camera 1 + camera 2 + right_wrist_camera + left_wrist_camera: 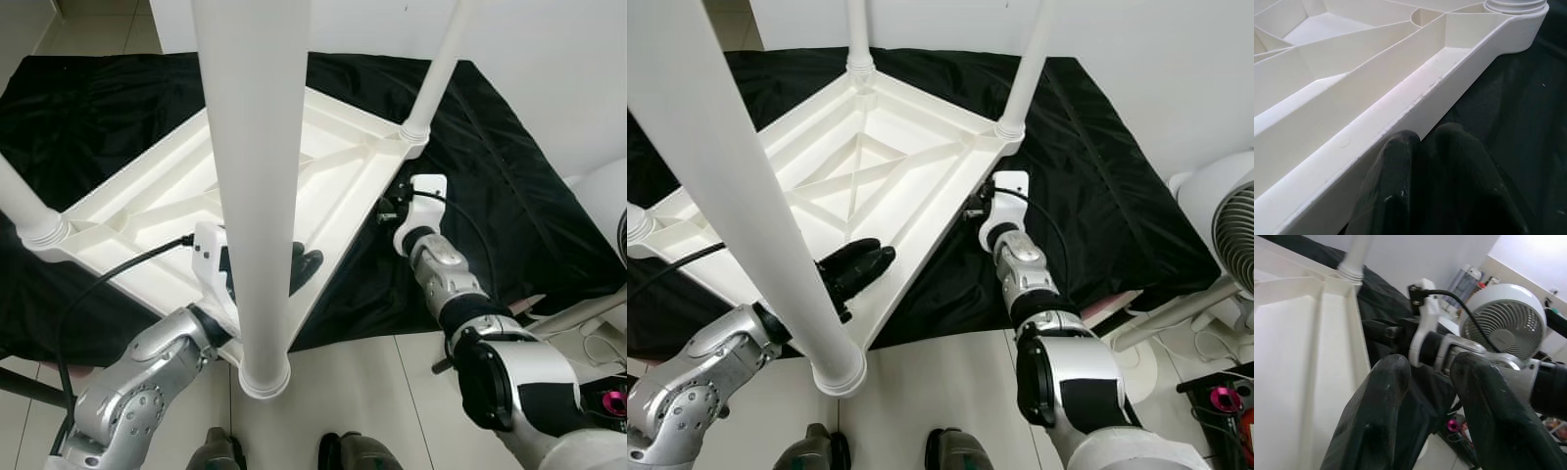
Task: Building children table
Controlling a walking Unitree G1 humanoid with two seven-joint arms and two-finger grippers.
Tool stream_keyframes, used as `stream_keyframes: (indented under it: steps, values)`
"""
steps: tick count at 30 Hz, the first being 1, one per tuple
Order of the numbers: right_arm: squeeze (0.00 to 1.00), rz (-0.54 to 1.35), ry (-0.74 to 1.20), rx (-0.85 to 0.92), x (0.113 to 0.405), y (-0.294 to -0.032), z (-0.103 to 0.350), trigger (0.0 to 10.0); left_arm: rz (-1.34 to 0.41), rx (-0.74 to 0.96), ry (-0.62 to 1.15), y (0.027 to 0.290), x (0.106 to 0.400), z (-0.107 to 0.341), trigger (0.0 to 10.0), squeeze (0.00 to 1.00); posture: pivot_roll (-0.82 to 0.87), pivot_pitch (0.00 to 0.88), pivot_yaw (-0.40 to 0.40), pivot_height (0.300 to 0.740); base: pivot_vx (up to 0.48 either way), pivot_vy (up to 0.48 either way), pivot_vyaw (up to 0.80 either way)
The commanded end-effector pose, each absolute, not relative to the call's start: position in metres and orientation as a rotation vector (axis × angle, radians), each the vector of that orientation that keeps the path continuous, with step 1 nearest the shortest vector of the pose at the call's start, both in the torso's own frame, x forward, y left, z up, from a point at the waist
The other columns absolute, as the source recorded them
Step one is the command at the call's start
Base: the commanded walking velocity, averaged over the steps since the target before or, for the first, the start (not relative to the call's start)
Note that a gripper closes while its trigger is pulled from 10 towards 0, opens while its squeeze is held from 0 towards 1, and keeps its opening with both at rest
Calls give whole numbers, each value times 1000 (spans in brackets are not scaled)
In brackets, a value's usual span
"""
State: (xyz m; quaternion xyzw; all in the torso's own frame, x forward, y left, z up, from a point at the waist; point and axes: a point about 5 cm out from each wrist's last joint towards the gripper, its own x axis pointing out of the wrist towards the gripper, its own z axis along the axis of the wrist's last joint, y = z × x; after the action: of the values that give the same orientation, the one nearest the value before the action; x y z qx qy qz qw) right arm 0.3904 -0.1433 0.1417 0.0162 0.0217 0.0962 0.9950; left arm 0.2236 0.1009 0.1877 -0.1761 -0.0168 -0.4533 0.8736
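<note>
Legs (pixel 745 196), four, stand on upturned table (pixel 862 166).

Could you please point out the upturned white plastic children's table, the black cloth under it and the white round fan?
Upturned white plastic children's table (pixel 862 162): right eye view, ribbed underside.
Black cloth (pixel 1087 186): right eye view, bare stretch right of the table.
White round fan (pixel 1503 325): left wrist view, grille front.

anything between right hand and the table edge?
Nothing. In the right wrist view the right hand sits right against the upturned white table's outer edge, with black cloth underneath. Whether they touch is unclear.
</note>
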Motion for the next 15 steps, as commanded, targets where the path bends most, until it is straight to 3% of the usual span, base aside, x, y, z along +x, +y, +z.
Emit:
stream_keyframes:
  steps: [1,5,8,15]
  values:
    - [0,159,-6,33,393,-144,150,10000,-1174,-369,-69,90,212,193,10000,0,-11,118,-22,740,0,0,0]
    - [0,74,-43,50,392,-154,151,10000,-1110,-353,-61,92,220,190,10000,0,-4,118,-24,740,0,0,0]
    - [0,-30,-112,95,383,-168,147,10000,-891,-281,-12,109,246,176,10000,0,-2,113,-23,740,0,0,0]
    - [0,28,-179,72,367,-164,140,10000,-739,-196,-25,138,269,174,10000,0,-14,112,-11,740,0,0,0]
